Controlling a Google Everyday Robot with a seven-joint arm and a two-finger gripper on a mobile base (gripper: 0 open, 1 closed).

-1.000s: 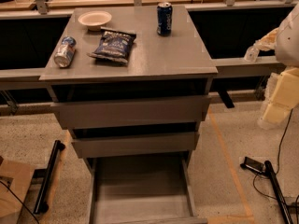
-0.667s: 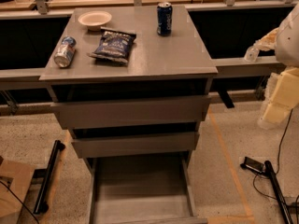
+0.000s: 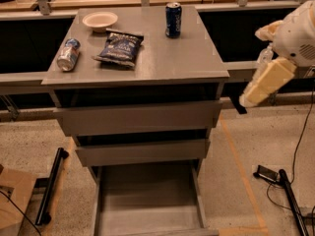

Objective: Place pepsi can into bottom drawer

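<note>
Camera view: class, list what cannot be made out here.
- bottom drawer: front end cut off by the lower edge.
- upper drawers: insides hidden behind their fronts.
- gripper, right of the cabinet: its arm runs off the right edge.
- pepsi can: far side faces away.

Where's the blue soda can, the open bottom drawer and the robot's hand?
soda can (image 3: 173, 19), camera view, its blue side.
bottom drawer (image 3: 147, 200), camera view, its bare floor.
hand (image 3: 244, 102), camera view, right of cabinet (image 3: 197, 53), arm's lower tip.

Bowl (image 3: 100, 20), chip bag (image 3: 119, 47) and tipped silver can (image 3: 68, 55) sit atop the cabinet (image 3: 187, 58).
</note>
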